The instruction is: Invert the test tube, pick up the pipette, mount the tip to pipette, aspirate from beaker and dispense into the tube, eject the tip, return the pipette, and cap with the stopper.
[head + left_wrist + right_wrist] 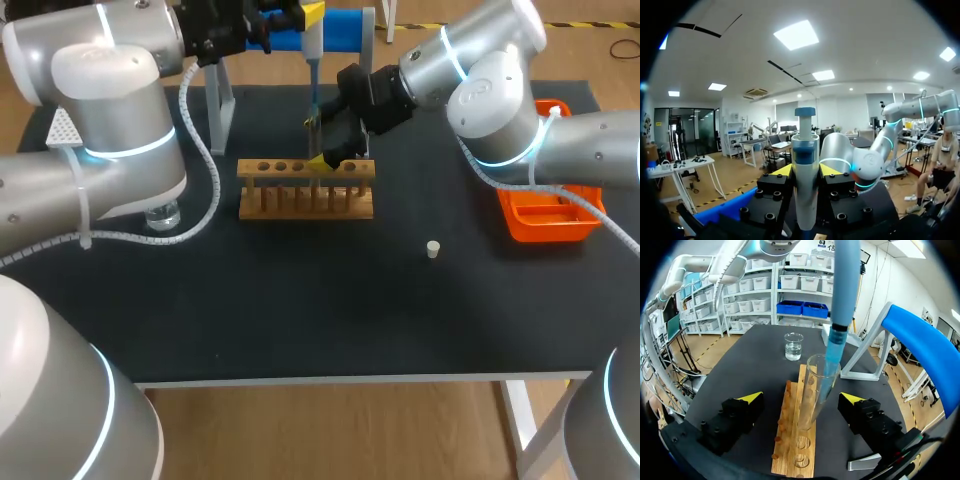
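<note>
Holding the pipette (805,150) clamped in my left gripper (805,170), I see its tip (827,376) inside the test tube (815,390); my right gripper (801,397) stands wide on either side, not touching.

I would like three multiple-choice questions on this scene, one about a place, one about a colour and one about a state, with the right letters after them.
1. Where is the small white stopper?
A) in the tray
B) on the black table
C) in the tube

2. What colour is the plastic tray?
A) orange
B) green
C) grey

3. How is the right gripper?
A) shut on the rack
B) open around the glass test tube
C) holding the beaker

Answers:
1 B: it lies alone on bare table.
2 A: its walls are bright orange.
3 B: both fingers stand clear of the tube.
</note>
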{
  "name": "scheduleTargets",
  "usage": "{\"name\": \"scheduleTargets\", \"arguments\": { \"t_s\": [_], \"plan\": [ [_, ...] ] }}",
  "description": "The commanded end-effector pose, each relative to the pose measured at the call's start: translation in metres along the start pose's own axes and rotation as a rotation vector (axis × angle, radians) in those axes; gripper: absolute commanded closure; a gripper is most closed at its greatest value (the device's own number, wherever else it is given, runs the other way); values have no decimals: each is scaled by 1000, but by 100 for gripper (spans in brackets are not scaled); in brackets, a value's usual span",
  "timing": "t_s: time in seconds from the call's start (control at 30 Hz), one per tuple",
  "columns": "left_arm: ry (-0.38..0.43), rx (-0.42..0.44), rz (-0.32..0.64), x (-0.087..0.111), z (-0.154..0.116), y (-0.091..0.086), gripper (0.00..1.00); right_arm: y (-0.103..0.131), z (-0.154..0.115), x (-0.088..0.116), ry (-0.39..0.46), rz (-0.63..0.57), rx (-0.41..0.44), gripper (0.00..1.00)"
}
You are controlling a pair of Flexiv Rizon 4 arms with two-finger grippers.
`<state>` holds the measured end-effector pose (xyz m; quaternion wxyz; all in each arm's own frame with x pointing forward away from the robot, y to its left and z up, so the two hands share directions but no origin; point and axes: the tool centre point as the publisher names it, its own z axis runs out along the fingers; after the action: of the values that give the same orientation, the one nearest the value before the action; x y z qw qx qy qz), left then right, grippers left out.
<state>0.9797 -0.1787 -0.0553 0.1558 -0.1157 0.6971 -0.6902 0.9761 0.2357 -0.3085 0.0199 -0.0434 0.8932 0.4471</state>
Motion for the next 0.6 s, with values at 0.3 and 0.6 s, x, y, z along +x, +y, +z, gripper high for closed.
{"name": "scheduleTargets", "arguments": {
  "t_s": [0.3, 0.6],
  "plan": [
    [-4, -2, -2, 0, 0, 5, 100, 0, -1, 0, 2, 1, 2, 0],
    [-4, 0, -10, 1, 1, 10, 100, 0, -1, 0, 2, 1, 2, 0]
  ]
}}
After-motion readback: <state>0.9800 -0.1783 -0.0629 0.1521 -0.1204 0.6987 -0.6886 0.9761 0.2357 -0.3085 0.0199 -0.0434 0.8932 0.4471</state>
